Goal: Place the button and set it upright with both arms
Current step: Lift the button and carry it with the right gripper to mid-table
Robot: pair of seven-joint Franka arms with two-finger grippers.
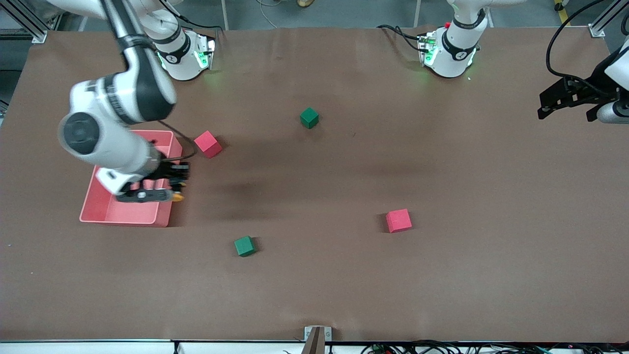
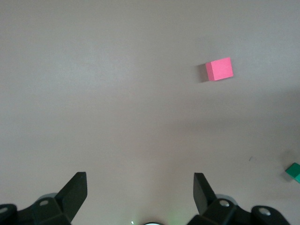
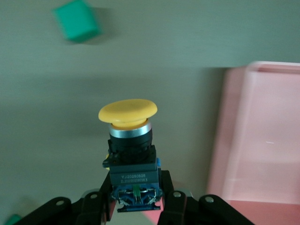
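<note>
My right gripper (image 1: 169, 189) is shut on the button (image 1: 177, 197) and holds it in the air over the rim of the pink tray (image 1: 125, 219), on the tray's side toward the table's middle. In the right wrist view the button (image 3: 131, 140) has a round orange cap, a silver ring and a black-and-blue body. The right gripper (image 3: 136, 190) pinches the body's blue base, and the cap points away from the wrist. My left gripper (image 1: 543, 108) waits high over the left arm's end of the table. In the left wrist view it (image 2: 140, 187) is open and empty.
A red cube (image 1: 207, 143) lies beside the tray, a green cube (image 1: 309, 118) toward the bases, a green cube (image 1: 244, 246) and a red cube (image 1: 398, 220) nearer the front camera. The left wrist view shows a red cube (image 2: 219, 69).
</note>
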